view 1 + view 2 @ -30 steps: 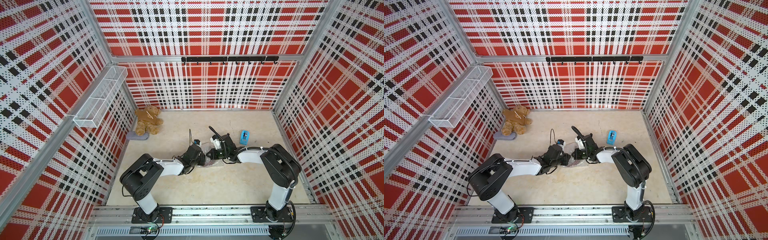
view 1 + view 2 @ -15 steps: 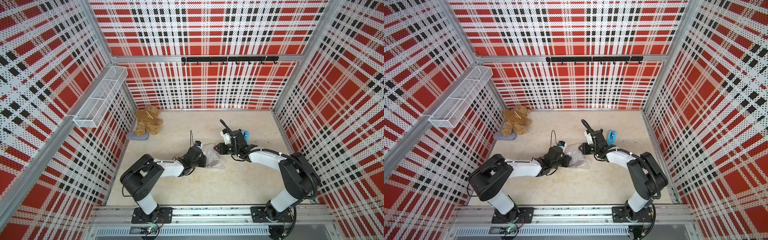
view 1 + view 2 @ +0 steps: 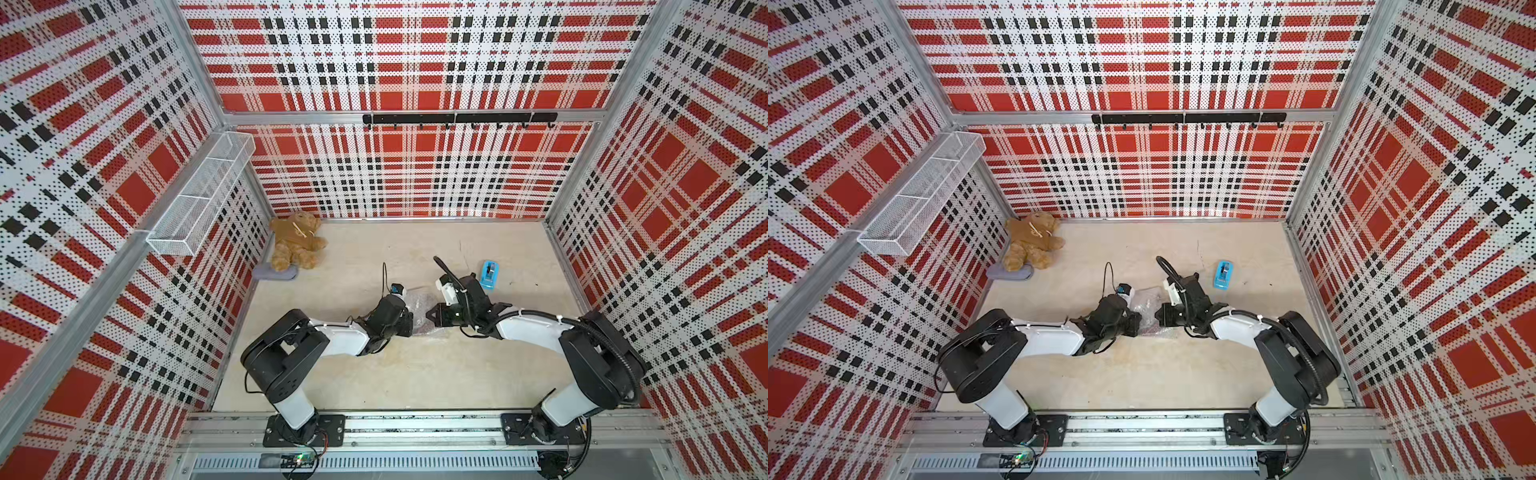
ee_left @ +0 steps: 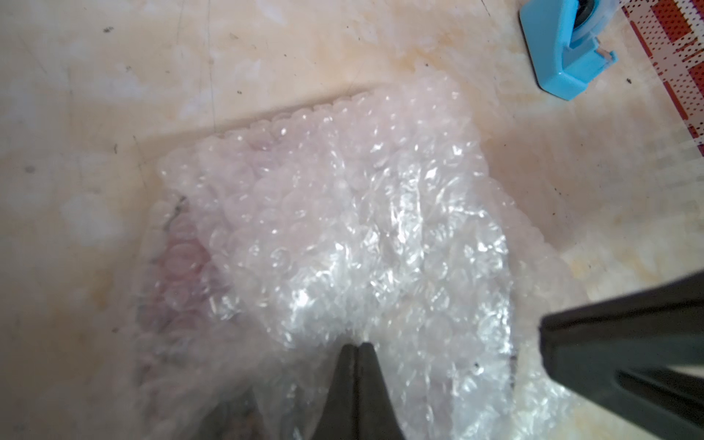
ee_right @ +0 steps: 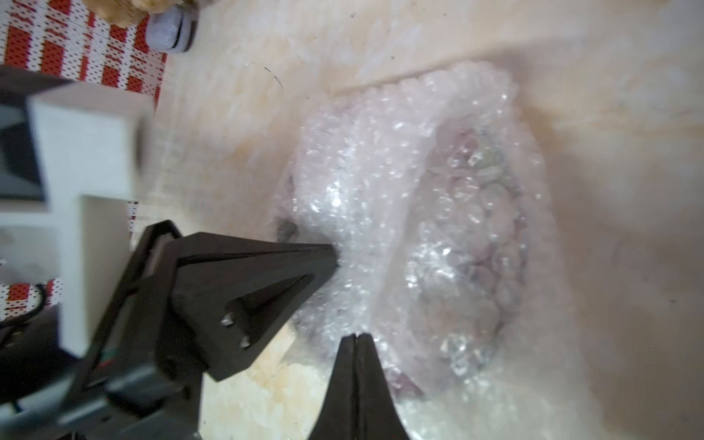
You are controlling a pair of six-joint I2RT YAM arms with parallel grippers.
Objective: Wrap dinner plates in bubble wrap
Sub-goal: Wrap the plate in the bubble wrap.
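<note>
In both top views, mid-frame, crinkly transparent bubble wrap (image 3: 420, 305) covering the dark-red round plate (image 5: 476, 228) lies between the clenched left gripper (image 3: 411, 326) and clenched right gripper (image 3: 429, 314).

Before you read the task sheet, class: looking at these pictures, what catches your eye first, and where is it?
The red-and-black plaid walls enclosing the table dominate. Mid-table, the closed left hand and right hand meet at a crumpled bundle of bubble wrap. A brown teddy bear sits in the far left corner, and a blue tape dispenser lies just beyond the right hand.
</note>
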